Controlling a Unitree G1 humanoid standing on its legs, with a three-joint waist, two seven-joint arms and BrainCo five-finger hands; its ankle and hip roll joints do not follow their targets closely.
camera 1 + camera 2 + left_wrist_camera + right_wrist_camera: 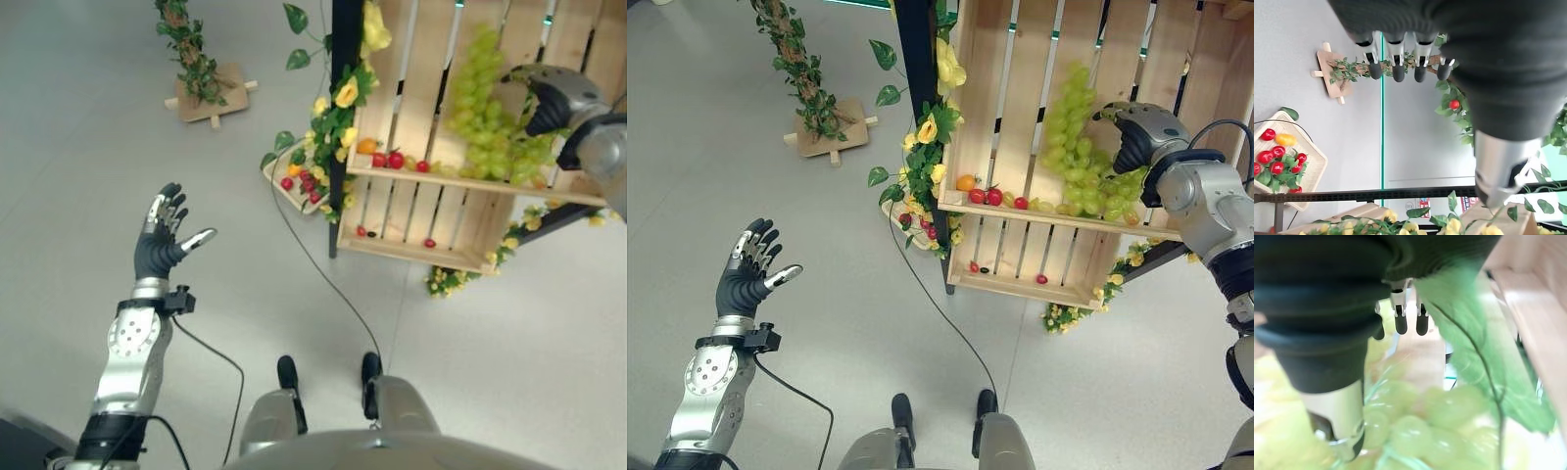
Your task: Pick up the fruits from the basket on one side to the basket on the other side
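Green grape bunch [1080,137] hangs lengthwise down the crate, right hand [1136,132] beside.

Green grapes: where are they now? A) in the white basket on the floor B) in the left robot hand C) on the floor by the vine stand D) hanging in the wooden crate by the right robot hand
D: the grapes hang inside the crate, with the right robot hand at the bunch; the left robot hand is open and empty over the floor.
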